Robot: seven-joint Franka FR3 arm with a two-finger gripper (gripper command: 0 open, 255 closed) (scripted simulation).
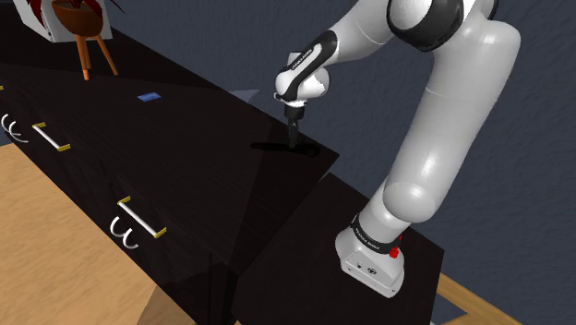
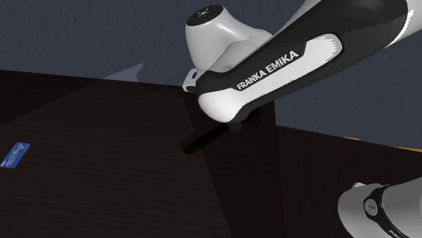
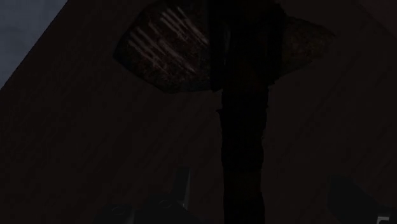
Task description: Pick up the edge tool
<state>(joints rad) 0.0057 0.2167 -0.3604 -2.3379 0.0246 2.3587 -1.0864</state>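
The edge tool [image 3: 242, 127] is an axe-like thing with a dark handle and a broad, streaked blade head [image 3: 167, 48], lying flat on the black table top [image 1: 185, 138]. In the wrist view its handle runs between my gripper's [image 3: 264, 186] two fingers, which stand apart with a gap on each side, so the gripper is open. In the shoulder view the gripper [image 1: 293, 138] points straight down, just above the tool [image 1: 277, 146] near the table's far edge. In the second exterior view the tool's handle [image 2: 203, 140] sticks out from under the hand.
A small blue card [image 1: 149, 96] [image 2: 15, 153] lies on the table toward the shoulder view's left. Drawer handles [image 1: 138, 217] line the front of the table. A wooden-legged plant pot stands at the far left. My stand [image 1: 369, 263] sits at the lower right.
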